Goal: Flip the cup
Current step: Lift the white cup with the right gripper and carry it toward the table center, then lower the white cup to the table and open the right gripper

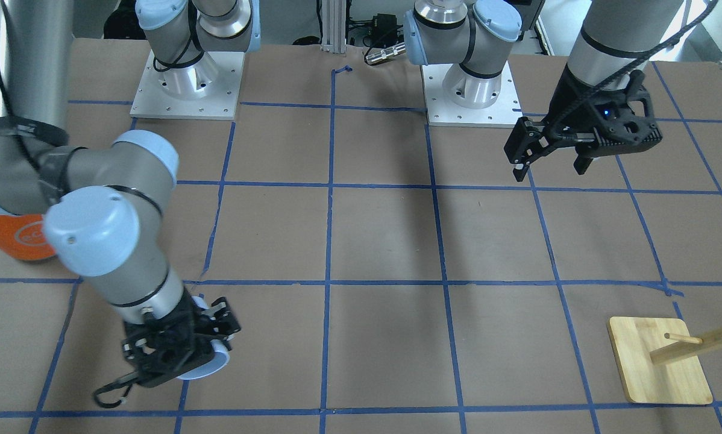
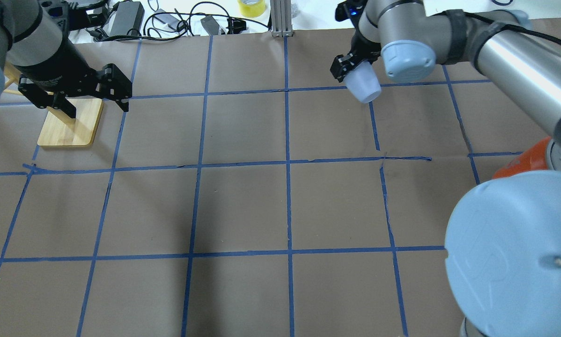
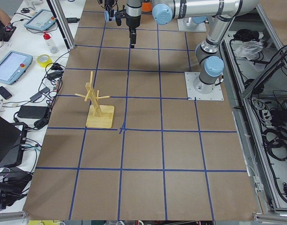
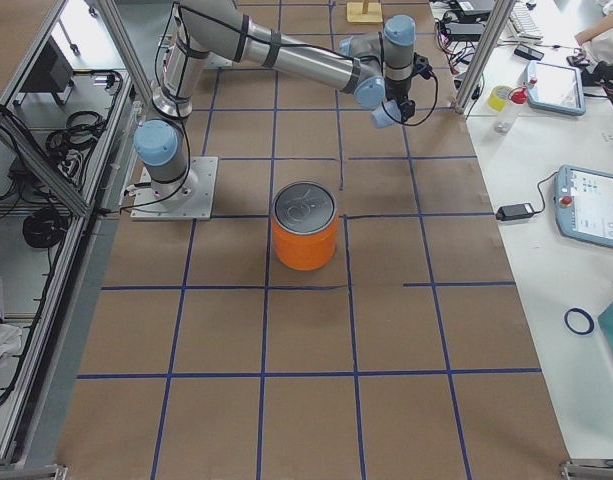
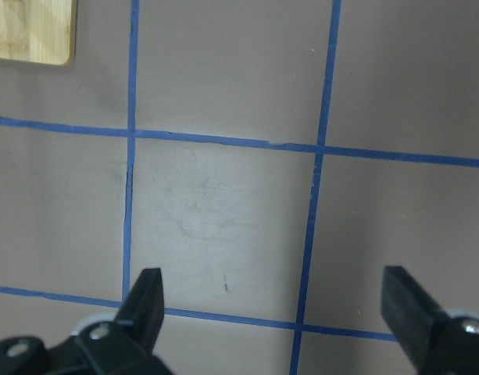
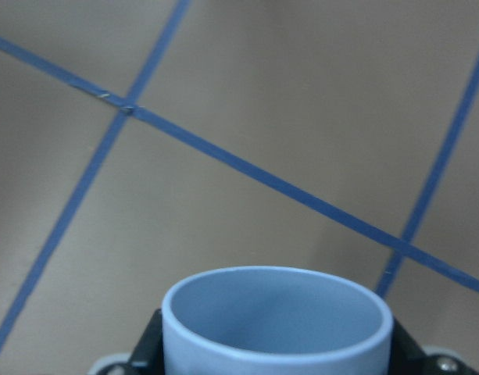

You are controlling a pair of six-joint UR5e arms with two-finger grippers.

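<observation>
**Pale blue cup held in the right gripper, at the far side of the table**

The right gripper (image 2: 350,70) has its two fingers closed against the sides of the cup (image 2: 364,86). The cup is small, smooth and plain. In the overhead view it sticks out from the fingers at a slant, tilted and not upright. The right wrist camera looks over the round rim of the cup (image 6: 274,320) and into its hollow inside, so the mouth points away from the gripper, with the black fingers on both sides of the wall. In the front-facing view the right gripper (image 1: 180,349) covers most of the cup (image 1: 216,357) and only pale edges show. The cup seems to be a little above the surface, but I cannot tell this for sure.

This place is on the robot's right half of the table (image 2: 243,206), in the row of taped squares farthest from the arm bases. The table is covered with brown paper and a grid of blue tape.

The left gripper (image 2: 97,107) holds nothing. Its fingers stand wide apart over the paper, and in the left wrist view the left gripper (image 5: 277,305) shows only tape lines between them. It hangs near the wooden stand (image 2: 70,126), on the robot's left side.

The orange can (image 4: 306,240) stands upright with its silver lid on top, nearer to the robot and well apart from the cup (image 4: 386,115).
</observation>
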